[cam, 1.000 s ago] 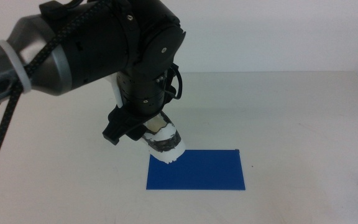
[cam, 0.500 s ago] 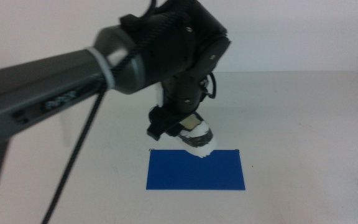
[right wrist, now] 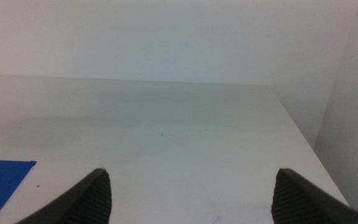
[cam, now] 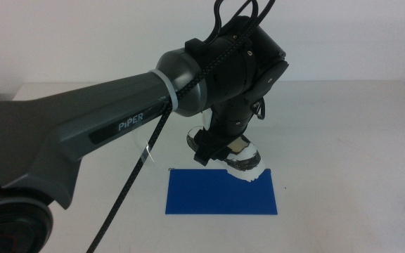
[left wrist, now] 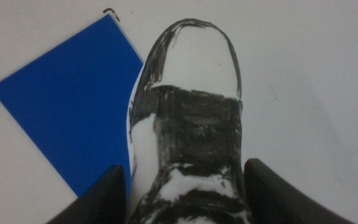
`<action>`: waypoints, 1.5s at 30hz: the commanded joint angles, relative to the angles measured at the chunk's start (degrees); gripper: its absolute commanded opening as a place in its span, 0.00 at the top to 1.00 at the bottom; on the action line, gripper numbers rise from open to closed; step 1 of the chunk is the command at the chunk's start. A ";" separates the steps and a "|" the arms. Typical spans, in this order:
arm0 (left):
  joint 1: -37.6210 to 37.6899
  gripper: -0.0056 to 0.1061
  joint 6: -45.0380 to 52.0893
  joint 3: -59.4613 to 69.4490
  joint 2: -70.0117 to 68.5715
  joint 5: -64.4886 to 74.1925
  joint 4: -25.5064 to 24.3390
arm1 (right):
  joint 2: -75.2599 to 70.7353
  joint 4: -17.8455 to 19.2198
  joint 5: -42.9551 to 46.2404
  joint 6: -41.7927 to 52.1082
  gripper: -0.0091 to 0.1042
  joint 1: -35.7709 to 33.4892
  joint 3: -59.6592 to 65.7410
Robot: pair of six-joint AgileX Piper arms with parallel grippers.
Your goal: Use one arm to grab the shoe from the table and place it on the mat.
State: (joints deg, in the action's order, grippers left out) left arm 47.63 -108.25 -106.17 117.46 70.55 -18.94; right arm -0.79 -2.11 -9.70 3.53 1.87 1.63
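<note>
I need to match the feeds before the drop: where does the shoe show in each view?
Middle view: the shoe sits centre, held by the left gripper, heel over the blue mat's far right corner.
Left wrist view: the shoe fills the centre between the jaws, the mat beside it.
Right wrist view: no shoe; the right gripper waits, open.
Shared landmark: the mat, a corner in the right wrist view.
</note>
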 commanded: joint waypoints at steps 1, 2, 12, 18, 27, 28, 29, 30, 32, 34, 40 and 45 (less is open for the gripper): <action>0.31 0.97 -3.33 -1.99 -3.05 4.95 -1.64 | -1.16 0.49 4.55 0.72 0.33 -0.18 -0.54; 0.31 0.97 -4.49 -1.99 -2.85 4.95 -1.56 | -1.16 0.49 4.55 0.72 0.33 -0.18 -0.54; 0.89 0.97 -13.17 -1.99 -0.66 4.95 -2.12 | -1.16 0.49 4.55 0.72 0.33 -0.18 -0.54; 0.93 0.97 -13.17 -1.99 0.16 4.95 -1.23 | -1.16 0.49 4.55 0.72 0.33 -0.18 -0.54; 0.88 0.97 -13.17 0.57 0.23 5.00 -1.31 | -1.16 0.49 4.55 0.72 0.33 -0.18 -0.54; 0.88 0.97 -13.17 0.70 0.23 5.00 -1.35 | -1.16 0.49 4.55 0.72 0.33 -0.18 -0.54; 0.88 0.97 -13.17 0.78 0.23 5.00 -1.41 | -1.16 0.49 4.55 0.72 0.33 -0.18 -0.54; 0.88 0.97 -13.17 0.78 0.23 5.00 -1.41 | -1.16 0.49 4.55 0.72 0.33 -0.18 -0.54; 0.88 0.97 -13.17 1.49 -0.20 5.11 -1.84 | -1.16 0.49 4.55 0.72 0.33 -0.18 -0.54; 0.88 0.97 -13.17 3.03 -1.07 5.11 -1.76 | -1.16 0.49 4.55 0.72 0.33 -0.18 -0.54; -1.08 0.97 -13.17 7.30 -3.98 5.11 -0.38 | -1.16 0.49 4.55 0.72 0.33 -0.18 -0.54; -1.51 0.97 -13.17 7.36 -3.73 5.11 0.76 | -1.16 0.49 4.55 0.72 0.33 -0.18 -0.54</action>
State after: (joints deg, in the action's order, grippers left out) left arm 46.15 -120.07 -97.72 117.57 69.82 -17.81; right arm -0.79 -2.11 -9.70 3.53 1.87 1.63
